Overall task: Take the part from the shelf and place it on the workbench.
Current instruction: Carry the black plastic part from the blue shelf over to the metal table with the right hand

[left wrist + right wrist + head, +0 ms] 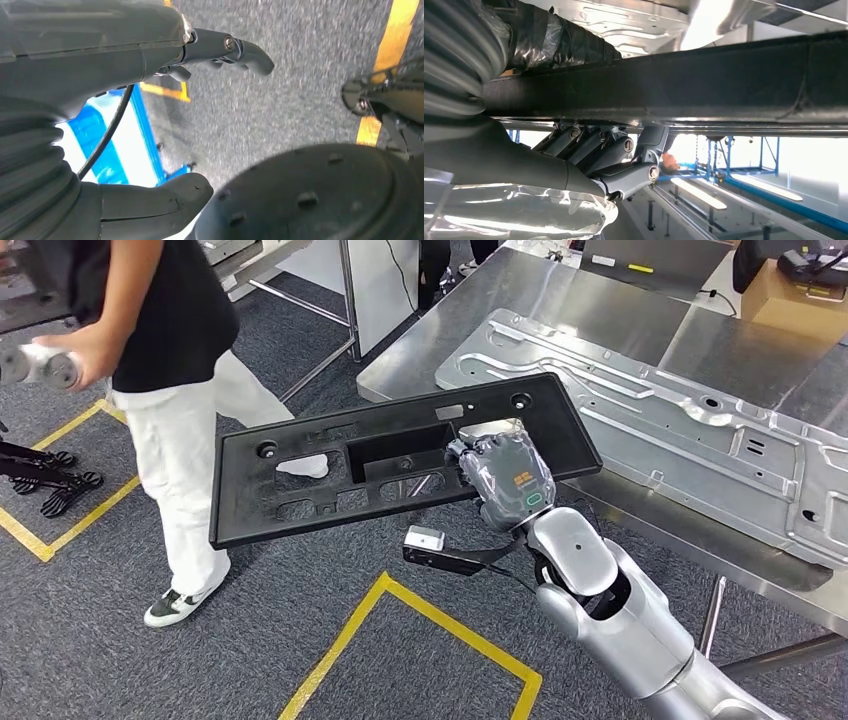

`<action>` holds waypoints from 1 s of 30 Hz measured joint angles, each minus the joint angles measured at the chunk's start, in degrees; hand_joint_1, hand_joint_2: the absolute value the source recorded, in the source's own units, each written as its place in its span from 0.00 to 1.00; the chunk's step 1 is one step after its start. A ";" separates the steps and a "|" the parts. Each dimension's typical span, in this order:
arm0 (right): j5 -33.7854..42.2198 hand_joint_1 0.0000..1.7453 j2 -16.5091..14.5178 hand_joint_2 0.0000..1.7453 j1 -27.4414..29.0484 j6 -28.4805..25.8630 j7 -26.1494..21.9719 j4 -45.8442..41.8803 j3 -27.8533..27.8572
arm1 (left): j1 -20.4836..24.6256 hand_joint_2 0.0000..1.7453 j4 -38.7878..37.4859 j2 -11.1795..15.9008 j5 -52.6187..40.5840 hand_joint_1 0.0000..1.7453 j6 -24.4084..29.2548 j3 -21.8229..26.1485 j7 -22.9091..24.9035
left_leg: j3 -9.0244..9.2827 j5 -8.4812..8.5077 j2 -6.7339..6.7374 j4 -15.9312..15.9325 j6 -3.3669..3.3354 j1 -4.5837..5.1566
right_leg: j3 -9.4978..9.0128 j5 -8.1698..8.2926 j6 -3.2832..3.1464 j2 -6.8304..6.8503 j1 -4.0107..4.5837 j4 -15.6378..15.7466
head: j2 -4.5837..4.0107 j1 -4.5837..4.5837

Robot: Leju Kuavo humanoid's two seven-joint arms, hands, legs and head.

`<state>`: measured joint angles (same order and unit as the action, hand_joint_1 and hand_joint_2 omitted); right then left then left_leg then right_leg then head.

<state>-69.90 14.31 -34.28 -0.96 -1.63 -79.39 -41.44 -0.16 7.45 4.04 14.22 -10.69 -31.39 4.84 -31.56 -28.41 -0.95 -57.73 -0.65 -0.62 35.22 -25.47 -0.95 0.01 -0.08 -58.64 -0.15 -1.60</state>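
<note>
Right arm (620,620) is coming in from 5 o'clock in head view, right hand (505,480) gripping the black part (300,455) at its inner cutout edge, holding it flat off the floor. Workbench (600,330) is sitting at 1 o'clock, a steel panel (720,430) taking most of it, so drop space looks tight. Person (175,360) is standing at 10 o'clock.

Left wrist view: left hand (150,125) is hanging over carpet, fingers apart, holding nothing.

Right wrist view: fingers (624,165) are curling under the part's rail, clamping it.

The left hand (220,115) hangs empty, fingers apart, over grey carpet (300,75); yellow floor tape (387,55) beside.
</note>
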 joint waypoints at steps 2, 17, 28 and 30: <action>-0.01 1.00 -0.01 1.00 -0.16 -0.01 0.05 0.00 0.03 | -0.06 1.00 0.00 0.07 0.00 0.00 0.00 0.00 0.01 | -0.61 -1.34 0.20 -2.12 0.51 0.03 | -1.13 -0.18 -0.48 0.07 -0.51 0.81 | 0.00 -0.04; 0.11 1.00 0.08 1.00 0.54 0.04 0.01 0.11 0.04 | -0.28 1.00 0.00 0.09 0.77 0.00 0.55 0.11 -1.02 | -4.25 3.70 0.44 -1.15 0.45 -0.15 | -4.43 -3.90 -0.29 0.06 -0.22 0.19 | 0.00 -0.04; 0.64 1.00 0.16 1.00 0.55 0.43 0.02 0.11 0.23 | -0.26 1.00 0.00 0.11 1.24 0.00 0.55 0.12 -0.99 | -4.14 3.00 0.50 -1.53 -1.13 0.61 | -5.05 -3.83 2.03 0.03 -0.75 1.28 | 0.00 -0.05; 0.78 1.00 0.16 1.00 0.54 0.55 0.01 0.11 0.37 | -0.25 1.00 0.00 0.11 1.33 0.00 0.51 0.14 -1.00 | -3.74 3.25 0.74 -0.92 -1.66 0.31 | -5.04 -4.15 2.40 -0.05 -0.83 0.95 | 0.00 -0.04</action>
<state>-69.12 14.47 -33.74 -0.41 -1.63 -79.28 -41.07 -0.41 7.45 4.15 15.55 -10.18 -31.24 3.84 -35.29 -25.16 -0.21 -58.65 -2.31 -0.31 30.17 -29.62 1.45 -0.04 -0.91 -57.69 -0.15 -1.64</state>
